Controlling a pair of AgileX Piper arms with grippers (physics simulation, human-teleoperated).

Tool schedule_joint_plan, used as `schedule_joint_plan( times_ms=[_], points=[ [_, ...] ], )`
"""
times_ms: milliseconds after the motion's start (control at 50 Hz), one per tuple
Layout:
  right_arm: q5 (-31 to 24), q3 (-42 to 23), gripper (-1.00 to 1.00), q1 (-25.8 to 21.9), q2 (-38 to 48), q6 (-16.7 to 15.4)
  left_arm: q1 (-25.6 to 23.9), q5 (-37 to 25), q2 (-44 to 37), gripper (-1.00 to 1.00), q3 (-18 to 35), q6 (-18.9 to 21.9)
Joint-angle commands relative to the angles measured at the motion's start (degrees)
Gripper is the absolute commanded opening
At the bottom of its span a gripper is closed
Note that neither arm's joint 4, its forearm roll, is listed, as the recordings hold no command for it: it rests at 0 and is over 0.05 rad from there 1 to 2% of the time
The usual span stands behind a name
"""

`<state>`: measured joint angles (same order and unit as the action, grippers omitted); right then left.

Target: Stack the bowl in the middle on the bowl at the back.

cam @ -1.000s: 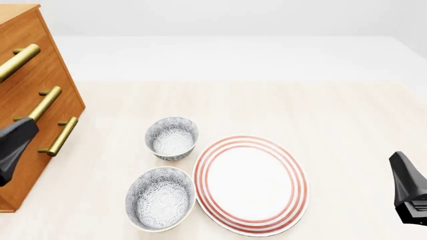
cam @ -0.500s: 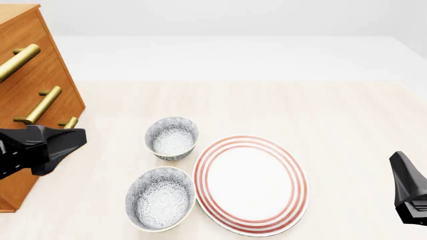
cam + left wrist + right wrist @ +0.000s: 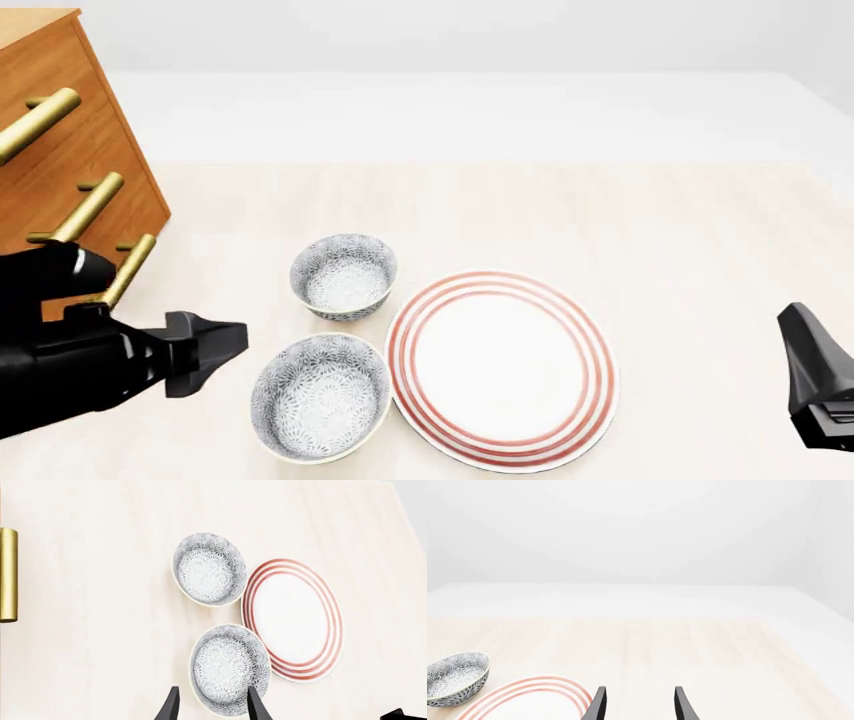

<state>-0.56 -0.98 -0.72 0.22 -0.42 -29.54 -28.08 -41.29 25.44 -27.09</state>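
The bowl in the middle (image 3: 322,397) is the wider speckled one with a cream rim, nearest the table's front, left of the plate. Behind it stands the bowl at the back (image 3: 344,275), narrower and deeper, same pattern. My left gripper (image 3: 220,348) hovers just left of the middle bowl, pointing toward it. In the left wrist view the left gripper (image 3: 211,707) is open, its fingers reaching over the near part of the middle bowl (image 3: 230,669), with the back bowl (image 3: 209,569) beyond. My right gripper (image 3: 801,335) stays at the right edge; the right gripper (image 3: 639,707) is open and empty.
A large white plate with red rings (image 3: 503,368) lies right of both bowls, almost touching them. A wooden drawer cabinet (image 3: 54,130) with brass handles (image 3: 91,205) stands at the left edge, close behind my left arm.
My left arm has swung out from beside the drawer cabinet, rightward and forward, to just left of the middle bowl. The right arm and the dishes have not moved.
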Motion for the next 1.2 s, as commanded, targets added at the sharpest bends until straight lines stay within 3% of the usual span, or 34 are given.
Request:
schedule_joint_plan(
  times_ms=[20,360,820,960,980,1200],
  points=[
    [0.01,-0.09,1.0,-0.22,-0.07,-0.2,-1.39,10.05,-5.23,1.0,-7.23,-2.7],
    [0.04,-0.11,1.0,-0.22,-0.15,-0.29,-2.64,21.62,-18.15,1.0,-9.72,-1.88],
    [0.15,-0.17,1.0,-0.37,-0.17,-0.36,-1.34,31.07,-31.79,1.0,-9.74,1.06],
    [0.13,-0.18,1.0,-0.41,-0.17,-0.26,-0.32,31.46,-32.95,1.0,-9.08,2.4],
    [0.12,-0.18,1.0,-0.45,-0.16,-0.27,-0.15,31.42,-32.93,-1.0,-9.03,2.56],
    [0.15,-0.21,1.0,-0.57,-0.16,-0.33,1.15,29.55,-30.66,-1.0,-9.39,3.64]
  ],
)
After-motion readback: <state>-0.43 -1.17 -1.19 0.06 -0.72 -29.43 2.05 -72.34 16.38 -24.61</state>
